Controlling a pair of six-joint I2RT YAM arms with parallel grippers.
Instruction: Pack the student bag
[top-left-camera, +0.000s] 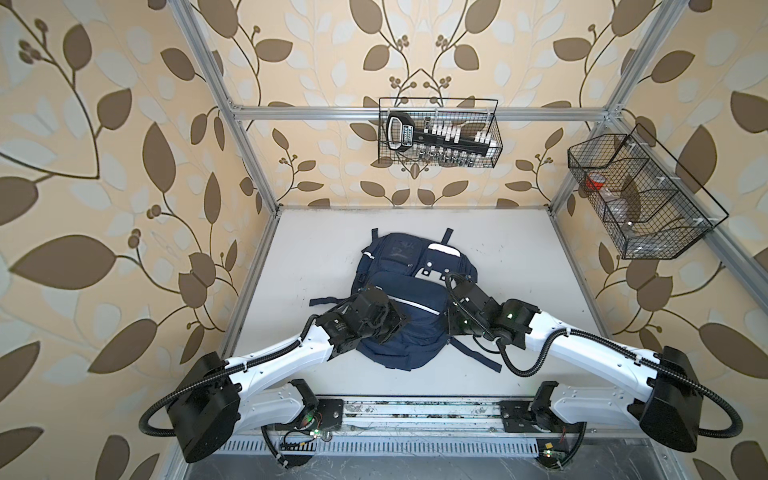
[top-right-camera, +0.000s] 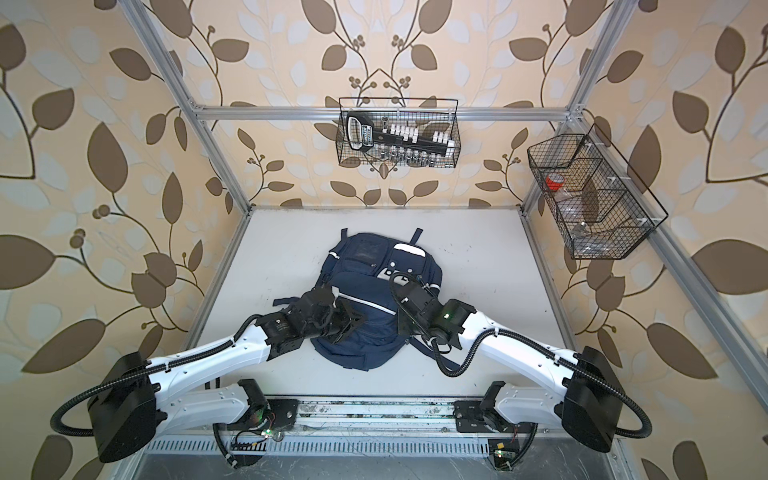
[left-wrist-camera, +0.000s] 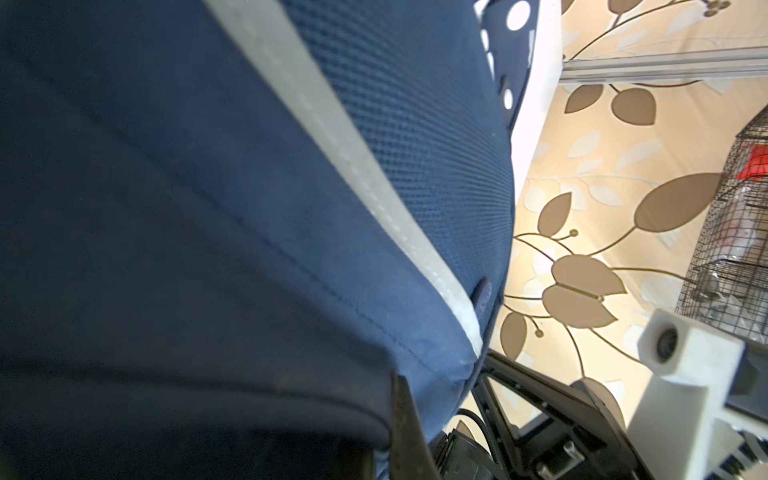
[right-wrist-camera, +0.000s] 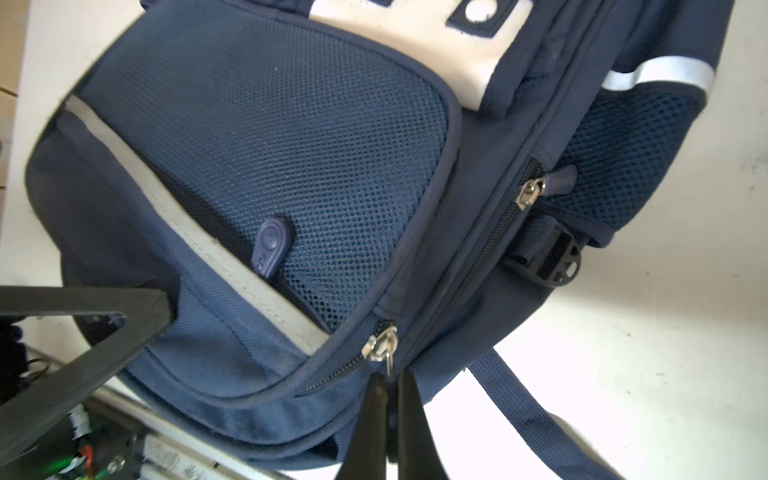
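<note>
Opening the front pocket is the step in hand, we judge. The student bag (top-left-camera: 415, 332) lies flat mid-worktop (top-left-camera: 519, 257), and the pocket zip looks closed. Right jaws are fully closed on the ring of the zipper pull (right-wrist-camera: 380, 343). Left jaws are closed too, apparently pinching pocket fabric as a brace. Next we need a steady pull along the zip track, with the left side holding tension so the fabric doesn't bunch.
</note>
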